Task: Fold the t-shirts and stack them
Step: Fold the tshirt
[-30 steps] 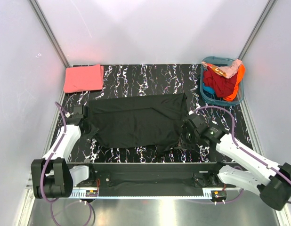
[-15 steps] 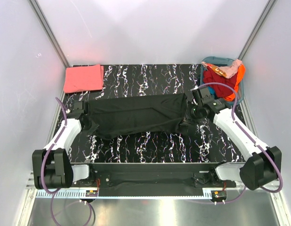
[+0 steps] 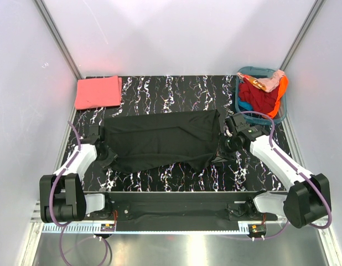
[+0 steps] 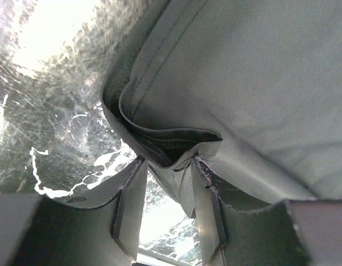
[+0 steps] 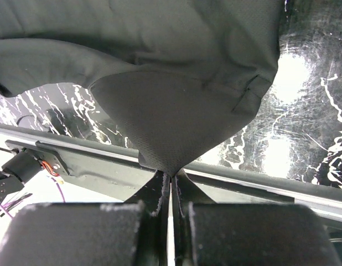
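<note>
The large black t-shirt [image 3: 160, 138] lies spread across the middle of the table, its near edge uneven and partly raised. My left gripper [image 3: 107, 153] is at its near left corner. In the left wrist view the gripper's fingers stand apart around a bunched fold of the shirt's hem [image 4: 176, 147]. My right gripper [image 3: 226, 146] is at the shirt's near right corner. In the right wrist view it [image 5: 171, 175] pinches a point of black cloth [image 5: 176, 116], which hangs stretched above the table. The coral-pink t-shirt [image 3: 98, 92] lies folded at the far left corner.
A teal basket [image 3: 242, 111] holding red, orange and pink clothes stands at the far right corner. White walls close in the table on the left, back and right. The black front rail [image 5: 259, 185] runs just beneath my right gripper.
Half a second ago both grippers held the shirt's near edge pulled toward the back. Both have now come back toward the near side, and the shirt is spread wider again.
</note>
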{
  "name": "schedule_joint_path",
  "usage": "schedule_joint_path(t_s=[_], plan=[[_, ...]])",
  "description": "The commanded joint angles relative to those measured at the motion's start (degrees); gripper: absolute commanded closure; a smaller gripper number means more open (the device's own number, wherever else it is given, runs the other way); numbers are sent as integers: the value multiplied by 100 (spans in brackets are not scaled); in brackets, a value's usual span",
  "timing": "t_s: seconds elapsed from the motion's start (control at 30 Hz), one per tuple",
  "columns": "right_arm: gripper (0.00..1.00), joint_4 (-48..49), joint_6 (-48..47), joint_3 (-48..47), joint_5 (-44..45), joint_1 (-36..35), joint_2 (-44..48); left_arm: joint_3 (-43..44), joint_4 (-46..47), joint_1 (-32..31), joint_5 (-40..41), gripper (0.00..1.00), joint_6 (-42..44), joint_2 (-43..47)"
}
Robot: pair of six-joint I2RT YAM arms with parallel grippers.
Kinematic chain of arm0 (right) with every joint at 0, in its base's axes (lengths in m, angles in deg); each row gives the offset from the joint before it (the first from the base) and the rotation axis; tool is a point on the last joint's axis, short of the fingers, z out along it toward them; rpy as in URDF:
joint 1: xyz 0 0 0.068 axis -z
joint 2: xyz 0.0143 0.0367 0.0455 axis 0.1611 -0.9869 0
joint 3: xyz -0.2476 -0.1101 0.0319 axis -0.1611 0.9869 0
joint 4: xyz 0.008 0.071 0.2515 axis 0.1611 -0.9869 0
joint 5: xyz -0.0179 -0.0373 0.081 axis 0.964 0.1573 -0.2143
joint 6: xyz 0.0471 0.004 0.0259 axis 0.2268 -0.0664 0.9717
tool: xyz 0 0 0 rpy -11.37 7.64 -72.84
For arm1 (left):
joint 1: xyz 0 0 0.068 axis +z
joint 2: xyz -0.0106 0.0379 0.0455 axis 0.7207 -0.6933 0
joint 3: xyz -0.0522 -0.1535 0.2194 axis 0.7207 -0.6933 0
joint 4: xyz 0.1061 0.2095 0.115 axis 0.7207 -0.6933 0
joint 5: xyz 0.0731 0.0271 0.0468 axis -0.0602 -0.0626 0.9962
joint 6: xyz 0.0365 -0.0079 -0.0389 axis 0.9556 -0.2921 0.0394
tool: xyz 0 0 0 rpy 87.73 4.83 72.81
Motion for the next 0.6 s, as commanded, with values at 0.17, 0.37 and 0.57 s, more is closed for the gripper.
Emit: schedule_joint_path(t_s=[0.17,0.37,0.57], plan=[[100,120,-74,-159,-154,20,172,368,141,119,278,63,130,73],[100,164,-118,-106,-242,20,111,271,289,110,163,71,86,-5],[100,225,-144,-97,-295,20,58,332,343,110,-4,91,130,-173]])
